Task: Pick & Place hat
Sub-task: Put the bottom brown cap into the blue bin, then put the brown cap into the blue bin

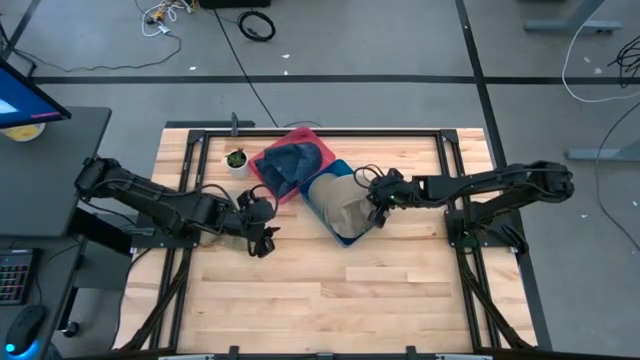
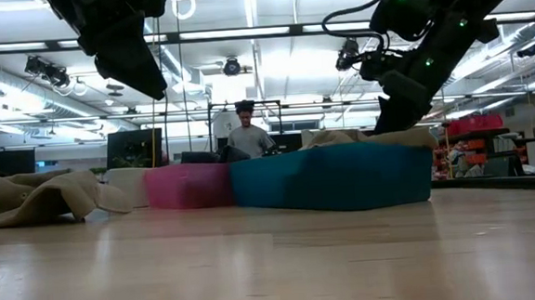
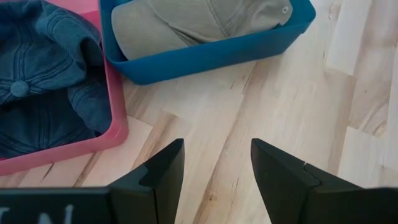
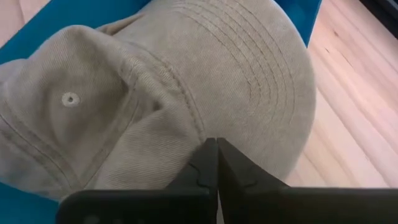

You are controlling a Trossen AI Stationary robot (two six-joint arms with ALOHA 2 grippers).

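The tan hat [image 4: 180, 81] lies in the blue bin [image 1: 344, 236], its brim reaching over the bin's rim toward the right arm. The right gripper [image 4: 217, 163] sits at the brim's edge, its fingers pressed together with nothing visibly pinched between them. Beside it, touching, the pink bin [image 1: 312, 142] holds a blue hat [image 3: 43, 68]. The left gripper [image 3: 216, 163] hovers over bare table [image 1: 350, 290] near both bins, fingers spread and empty.

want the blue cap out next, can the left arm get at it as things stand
Probably yes. The left gripper hangs open over bare table just beside the pink bin, and the blue cap lies uncovered in it. The right gripper is at the tan cap, out of the way.
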